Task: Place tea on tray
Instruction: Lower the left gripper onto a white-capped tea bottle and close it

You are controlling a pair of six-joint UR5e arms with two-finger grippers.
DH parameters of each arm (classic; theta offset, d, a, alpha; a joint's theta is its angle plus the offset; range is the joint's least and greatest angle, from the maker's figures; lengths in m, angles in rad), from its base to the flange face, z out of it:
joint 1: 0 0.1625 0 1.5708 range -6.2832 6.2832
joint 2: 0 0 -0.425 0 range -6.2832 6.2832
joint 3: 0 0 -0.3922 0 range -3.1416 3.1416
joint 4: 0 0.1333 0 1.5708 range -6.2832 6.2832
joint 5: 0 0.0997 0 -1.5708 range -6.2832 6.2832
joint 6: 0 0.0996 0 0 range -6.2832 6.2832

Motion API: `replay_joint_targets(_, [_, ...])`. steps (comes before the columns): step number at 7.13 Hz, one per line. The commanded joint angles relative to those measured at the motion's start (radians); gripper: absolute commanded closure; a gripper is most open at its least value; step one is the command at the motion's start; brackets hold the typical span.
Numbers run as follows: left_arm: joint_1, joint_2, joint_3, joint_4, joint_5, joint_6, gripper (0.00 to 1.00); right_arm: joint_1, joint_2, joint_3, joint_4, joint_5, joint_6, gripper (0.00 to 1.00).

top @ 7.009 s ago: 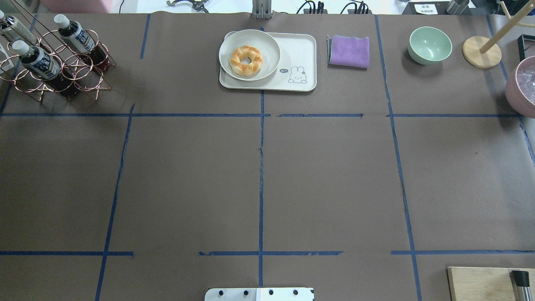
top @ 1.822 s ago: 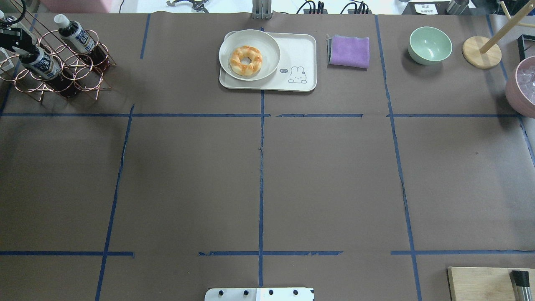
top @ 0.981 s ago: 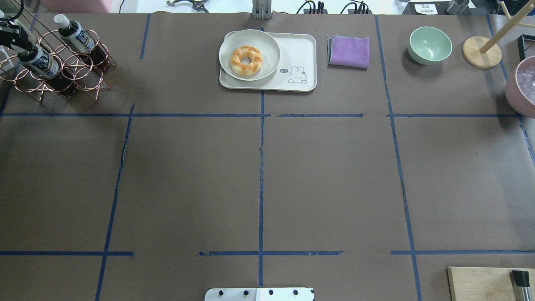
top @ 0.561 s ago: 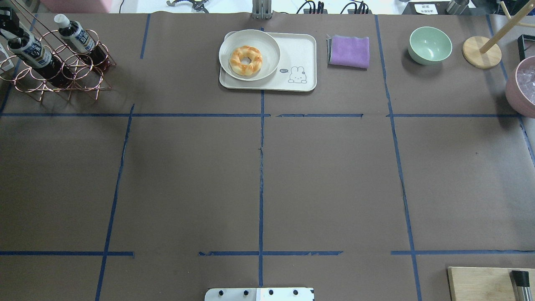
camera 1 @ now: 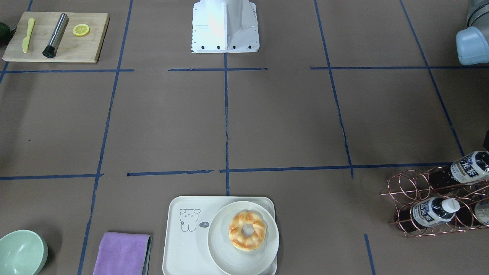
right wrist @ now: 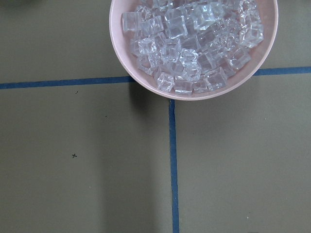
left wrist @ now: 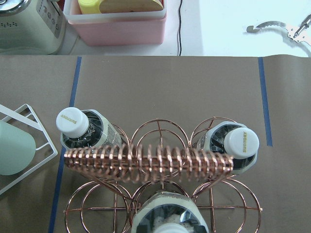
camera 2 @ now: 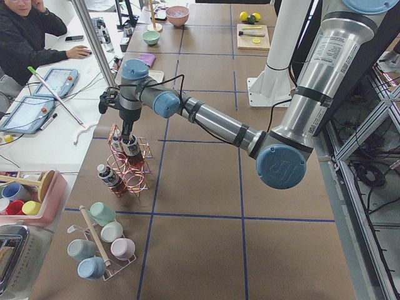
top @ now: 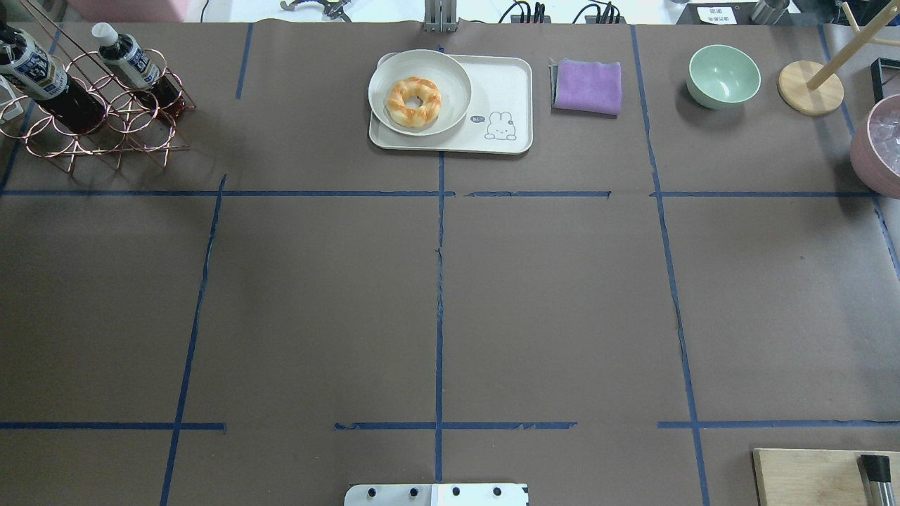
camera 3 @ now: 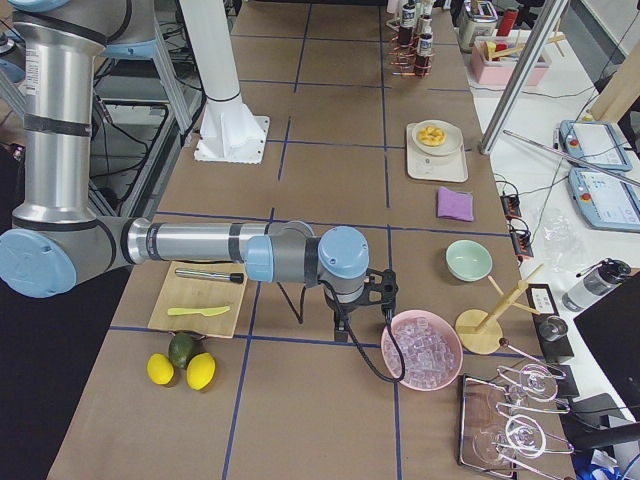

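Far left corner of the table: tea bottle is seen tilted, its dark lower end among the rings of the copper wire rack. Two other bottles are lodged in the same rack, caps up in the left wrist view.

Left gripper is positioned right at the cap end of the tea bottle. Its fingers are closed on the bottle, so a grip is made.

Tray is set at the far centre, well apart from the rack. A round plate with ring-shaped bread is carried on its left part. A purple cloth is laid just right of it.

Right gripper is held near the pink bowl of ice cubes. It is open.
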Motion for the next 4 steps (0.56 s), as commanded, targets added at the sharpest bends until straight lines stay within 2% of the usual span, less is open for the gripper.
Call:
replay_joint_targets(1, [-0.023,-0.003,-0.008,0.004,-0.001,0.000,1.00,0.000,0.000,0.001,0.000,-0.001,0.000,0.00])
replay_joint_targets(2, [-0.038,-0.003,-0.023,0.007,-0.002,-0.001,1.00,0.000,0.000,-0.001,0.000,-0.001,0.000,0.00])
replay_joint_targets(4, [-0.043,-0.002,-0.135,0.130,-0.002,-0.001,1.00,0.000,-0.002,-0.001,0.000,0.005,0.002,0.00])
